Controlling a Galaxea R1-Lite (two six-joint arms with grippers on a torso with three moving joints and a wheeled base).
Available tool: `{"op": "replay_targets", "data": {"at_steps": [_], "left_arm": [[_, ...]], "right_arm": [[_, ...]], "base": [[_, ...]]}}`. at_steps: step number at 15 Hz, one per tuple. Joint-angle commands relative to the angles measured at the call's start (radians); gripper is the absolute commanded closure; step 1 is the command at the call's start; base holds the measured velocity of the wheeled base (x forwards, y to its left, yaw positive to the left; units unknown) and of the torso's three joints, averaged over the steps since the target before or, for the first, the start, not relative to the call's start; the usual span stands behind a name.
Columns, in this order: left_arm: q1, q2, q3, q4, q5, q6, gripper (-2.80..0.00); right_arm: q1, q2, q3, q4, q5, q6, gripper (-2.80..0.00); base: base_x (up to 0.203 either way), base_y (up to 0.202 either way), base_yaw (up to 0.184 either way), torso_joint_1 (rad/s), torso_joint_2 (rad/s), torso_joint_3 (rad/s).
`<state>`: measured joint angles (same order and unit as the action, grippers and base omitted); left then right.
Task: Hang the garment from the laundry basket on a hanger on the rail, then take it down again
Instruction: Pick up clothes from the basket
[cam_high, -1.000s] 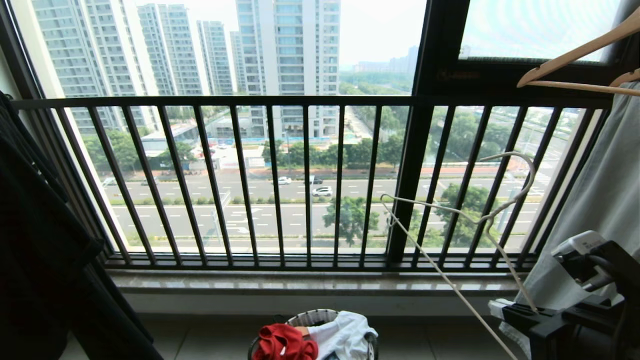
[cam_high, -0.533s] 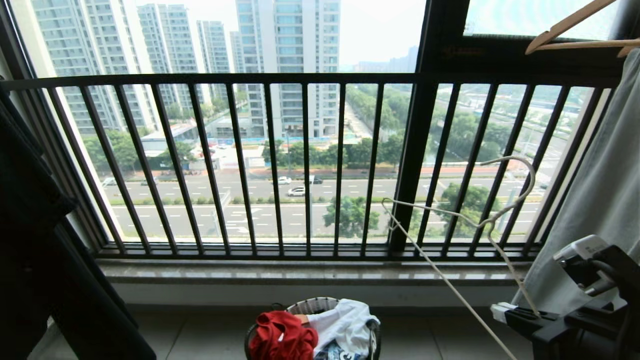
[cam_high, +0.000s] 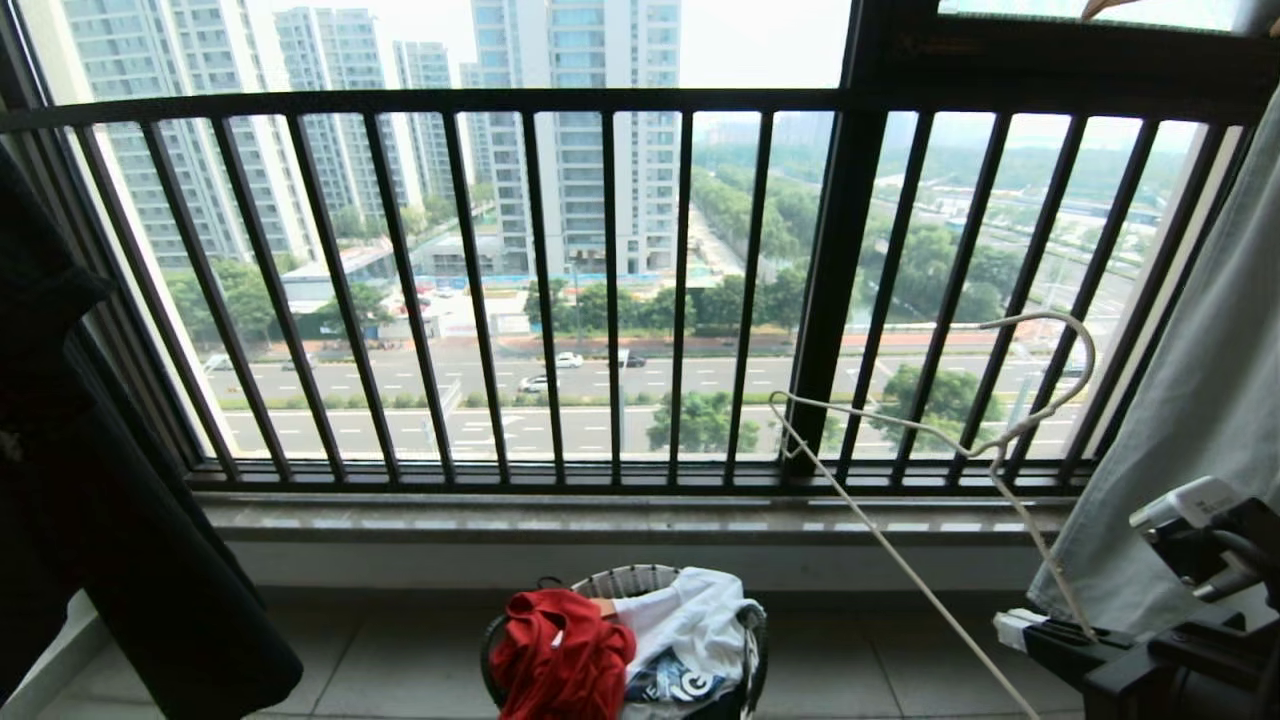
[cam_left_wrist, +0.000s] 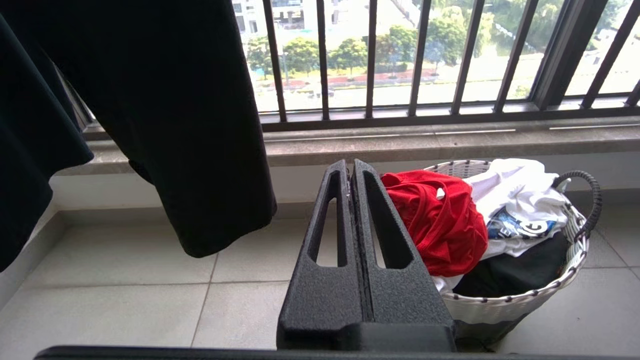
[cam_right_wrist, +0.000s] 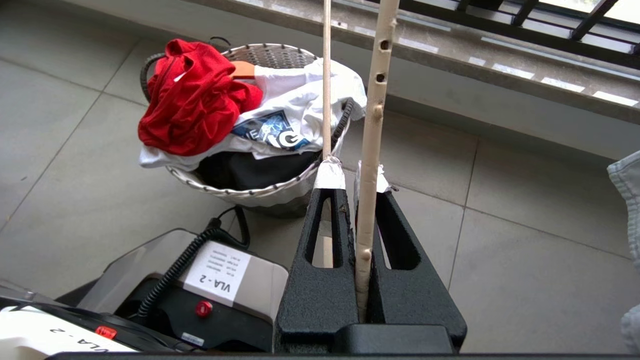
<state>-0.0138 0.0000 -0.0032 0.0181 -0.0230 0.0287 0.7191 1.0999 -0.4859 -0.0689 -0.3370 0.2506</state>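
Step in hand, as I judge it: fetching the garment (cam_high: 558, 655), hanger (cam_high: 930, 430) already gripped. The right claw (cam_right_wrist: 357, 192) is clamped on the hanger's thin cream wire. The red garment lies bunched on top of the laundry basket (cam_right_wrist: 260, 192), on the floor, below and ahead of that claw, well apart from it. The left claw (cam_left_wrist: 352, 172) is pressed together on nothing, with the garment well away from its tips, lower down and to the right. Next, it likely must part and descend onto the red cloth.
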Motion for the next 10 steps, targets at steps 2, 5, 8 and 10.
{"op": "replay_targets", "data": {"at_steps": [2,5,8,10], "left_arm": [[0.0,0.0,0.0,0.0,0.0,0.0,0.0],[0.0,0.0,0.0,0.0,0.0,0.0,0.0],[0.0,0.001,0.0,0.0,0.0,0.0,0.0],[0.0,0.0,0.0,0.0,0.0,0.0,0.0]], "right_arm": [[0.0,-0.017,0.01,-0.001,0.0,0.001,0.0],[0.0,-0.017,0.009,-0.002,-0.002,0.001,0.0],[0.0,-0.017,0.006,-0.002,-0.002,-0.001,0.0],[0.0,-0.018,0.003,-0.002,-0.002,-0.003,0.0]], "base": [[0.0,0.0,0.0,-0.11,0.46,0.345],[0.0,0.0,0.0,-0.069,0.45,0.366],[0.0,0.0,0.0,0.001,0.08,0.061],[0.0,0.0,0.0,0.0,0.0,0.0]]}}
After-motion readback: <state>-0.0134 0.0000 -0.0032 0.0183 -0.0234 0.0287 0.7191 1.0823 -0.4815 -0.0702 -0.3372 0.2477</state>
